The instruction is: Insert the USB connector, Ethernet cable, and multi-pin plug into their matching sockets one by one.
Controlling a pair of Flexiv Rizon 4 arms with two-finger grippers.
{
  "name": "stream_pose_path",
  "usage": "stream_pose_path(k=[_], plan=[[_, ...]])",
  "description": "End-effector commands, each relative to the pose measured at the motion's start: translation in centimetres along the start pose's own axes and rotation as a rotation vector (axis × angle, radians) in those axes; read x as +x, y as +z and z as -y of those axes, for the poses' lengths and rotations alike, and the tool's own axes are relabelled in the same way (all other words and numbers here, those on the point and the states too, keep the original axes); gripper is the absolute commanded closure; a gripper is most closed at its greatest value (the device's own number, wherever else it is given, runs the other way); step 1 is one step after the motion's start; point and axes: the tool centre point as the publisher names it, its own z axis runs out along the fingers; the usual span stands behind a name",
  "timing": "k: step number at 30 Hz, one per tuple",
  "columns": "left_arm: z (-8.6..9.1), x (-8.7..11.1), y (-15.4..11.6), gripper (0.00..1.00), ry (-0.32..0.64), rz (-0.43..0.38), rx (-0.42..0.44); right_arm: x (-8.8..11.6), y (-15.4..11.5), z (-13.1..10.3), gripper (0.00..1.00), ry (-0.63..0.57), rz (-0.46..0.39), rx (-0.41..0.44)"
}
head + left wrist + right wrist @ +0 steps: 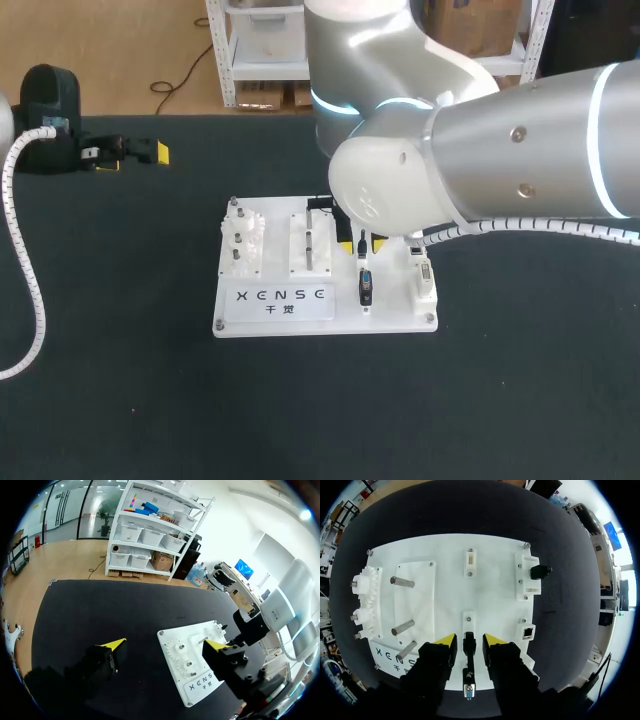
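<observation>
right claw (469,641) released, yellow tips flanking the black Ethernet plug (469,649), neither touching it, right of the white board's (495,595) middle; left claw (167,643) spread wide, above the table (500,400) beyond the board's left edge

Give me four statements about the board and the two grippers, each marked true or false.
1. The right gripper is above the white board. True.
2. The left gripper holds a cable. False: it is open and empty, away from the board.
3. A black connector lies between the right gripper's open fingers. True.
4. The gears sit right beside the network socket. False: they are at opposite edges of the board.
</observation>
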Motion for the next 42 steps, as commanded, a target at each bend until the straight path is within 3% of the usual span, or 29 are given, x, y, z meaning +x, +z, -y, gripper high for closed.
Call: stream_pose_path(k=[1, 6, 28, 42], plan=[[0.0, 0.0, 0.0, 0.0, 0.0, 0.0, 0.0, 0.0, 0.1, -0.2, 0.84, 0.003, 0.006, 0.008], [0.0, 0.0, 0.0, 0.0, 0.0, 0.0, 0.0, -0.1, 0.0, -0.1, 1.0, 0.007, 0.008, 0.003], [0.0, 0.0, 0.0, 0.0, 0.0, 0.0, 0.0, -0.1, -2.0, -0.2, 1.0, -0.025, 0.064, 0.0], [0.0, 0.0, 0.0, 0.0, 0.0, 0.0, 0.0, 0.3, -3.3, 2.1, 1.0, -0.002, 0.098, -0.015]])
